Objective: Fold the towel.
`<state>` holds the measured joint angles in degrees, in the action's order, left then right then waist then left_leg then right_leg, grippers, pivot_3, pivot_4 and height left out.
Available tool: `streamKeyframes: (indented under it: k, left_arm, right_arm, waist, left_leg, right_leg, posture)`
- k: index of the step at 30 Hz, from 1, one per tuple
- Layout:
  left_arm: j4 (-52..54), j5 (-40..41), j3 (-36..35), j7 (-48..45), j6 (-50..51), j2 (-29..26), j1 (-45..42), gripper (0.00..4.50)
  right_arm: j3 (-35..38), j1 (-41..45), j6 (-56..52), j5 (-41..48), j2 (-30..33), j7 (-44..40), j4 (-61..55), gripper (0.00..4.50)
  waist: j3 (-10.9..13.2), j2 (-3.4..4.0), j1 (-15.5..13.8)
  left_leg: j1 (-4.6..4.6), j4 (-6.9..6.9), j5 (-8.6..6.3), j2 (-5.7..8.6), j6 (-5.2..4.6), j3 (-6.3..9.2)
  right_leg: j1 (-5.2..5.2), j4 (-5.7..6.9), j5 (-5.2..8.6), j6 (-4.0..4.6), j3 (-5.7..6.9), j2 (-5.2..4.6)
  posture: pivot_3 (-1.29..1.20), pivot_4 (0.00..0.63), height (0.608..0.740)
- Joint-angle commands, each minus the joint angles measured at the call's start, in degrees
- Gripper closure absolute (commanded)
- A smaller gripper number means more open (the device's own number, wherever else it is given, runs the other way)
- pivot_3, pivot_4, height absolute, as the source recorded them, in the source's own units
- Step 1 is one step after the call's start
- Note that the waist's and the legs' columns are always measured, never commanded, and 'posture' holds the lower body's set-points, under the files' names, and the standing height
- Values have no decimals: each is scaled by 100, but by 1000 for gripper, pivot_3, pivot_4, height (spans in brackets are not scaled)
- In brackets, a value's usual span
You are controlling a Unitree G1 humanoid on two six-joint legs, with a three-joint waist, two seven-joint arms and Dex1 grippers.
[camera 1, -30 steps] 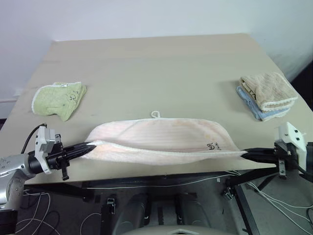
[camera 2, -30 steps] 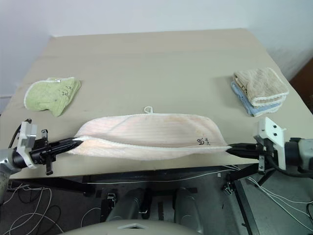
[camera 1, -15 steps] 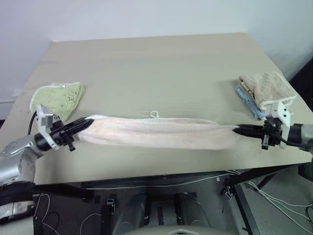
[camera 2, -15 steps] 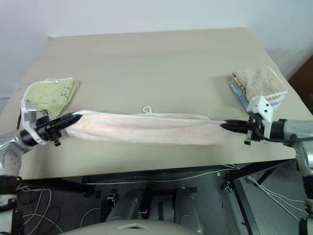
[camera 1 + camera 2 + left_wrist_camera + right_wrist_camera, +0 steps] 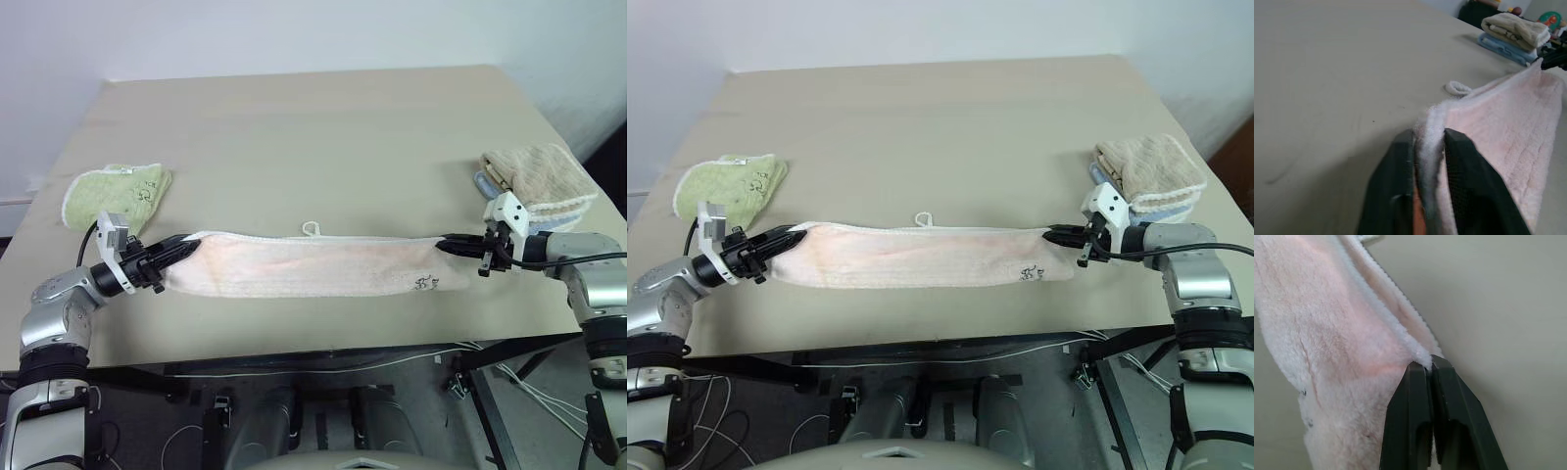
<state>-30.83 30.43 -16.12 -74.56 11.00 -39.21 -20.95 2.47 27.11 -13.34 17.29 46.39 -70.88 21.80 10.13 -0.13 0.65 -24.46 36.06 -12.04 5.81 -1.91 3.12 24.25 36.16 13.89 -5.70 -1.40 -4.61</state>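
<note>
Beige table point(image 5: 323, 127) against a white wall. One pink towel point(image 5: 313, 266) near the front edge, folded into a strip, long axis left to right (loop toward the far side). Left gripper point(image 5: 184, 248) and right gripper point(image 5: 443, 246) each pinching an end. One green towel point(image 5: 118, 193) far left; two stacked towels point(image 5: 534, 181) far right.

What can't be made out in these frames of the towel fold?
- Pale pink terry cloth towel: the dark printed mark is too small to read in the eye views.
- Folded blue towel: mostly hidden under the beige towel.
- Underside layer of the pink towel: covered by the top layer.
</note>
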Motion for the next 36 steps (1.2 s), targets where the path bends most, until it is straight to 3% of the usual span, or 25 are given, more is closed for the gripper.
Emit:
streamKeyframes:
  k: [1, 7, 10, 13, 18, 22, 28, 31, 36]
  left_arm:
    - [88, -6, -70, 43, 9, -40, -35, 2163]
    - [213, 81, -260, 148, 2, -134, 68, 111]
    - [260, 188, -487, 332, 9, -163, 80, 0]
    - [292, 212, -793, 703, -285, -83, -9, 0]
    - [1394, 827, -1058, 1133, 270, 67, -36, 0]
    - [2556, 1175, -762, 1177, 722, 279, 144, 0]
    - [3360, 1202, -99, 1253, 897, 821, 239, 0]
    - [3422, 1068, 180, 1219, 807, 981, 284, 0]
    - [3408, 1021, 462, 1196, 748, 1186, 311, 0]
  right_arm:
    - [207, 154, -120, 205, -4, -13, -144, 3172]
    - [297, 27, -309, 341, 57, -20, -420, 1095]
    - [496, -89, -562, 484, 94, 109, -562, 44]
    - [738, -221, -1109, 592, 170, 449, -707, 14]
    - [1328, -541, -3399, 1396, 617, 747, -1177, 14]
    - [2126, -601, -5276, 2196, 721, 1248, -1362, 14]
    - [3660, -1090, -7345, 2984, 129, 2228, -1799, 14]
    - [4155, -1378, -7848, 3131, -220, 2613, -1987, 14]
    - [4626, -1804, -7916, 4167, -669, 3491, -2043, 14]
  waist:
    - [0, 0, 1]
    - [0, 0, 2]
    - [0, 0, 1]
    - [0, 0, -5]
    - [0, -1, -80]
    - [-1, 0, -112]
    - [-4, -3, -138]
    - [-6, 0, -140]
    - [-7, 1, -122]
  left_leg:
    - [0, 0, 0, 0, 0, 0]
    - [0, -1, 0, 0, 0, 0]
    - [0, -2, 0, 0, 0, 0]
    - [0, -2, 0, 0, 0, 1]
    - [-3, 2, -1, 2, -1, 1]
    - [-3, -1, -1, 1, -1, 1]
    - [-4, -5, 0, -1, -2, 1]
    - [-5, 1, 0, 1, -3, -1]
    - [-3, 4, 1, 1, -5, -3]
  right_leg:
    - [0, 0, 0, 0, 0, 0]
    - [2, 2, 0, 0, 0, 0]
    - [2, 2, 0, 0, -1, 0]
    - [4, 2, 0, 0, 0, 0]
    - [7, 0, 0, 1, -2, -4]
    - [-2, 0, 1, 2, -4, -5]
    - [-3, -3, 1, 3, -2, -3]
    - [-6, -3, 1, 3, -4, -4]
    - [-8, -2, 2, 3, -6, -3]
  posture:
    - [0, 150, 740]
    - [0, 150, 740]
    - [0, 150, 740]
    - [0, 150, 740]
    - [0, 150, 740]
    - [0, 150, 740]
    - [0, 150, 740]
    - [0, 150, 740]
    - [0, 150, 740]
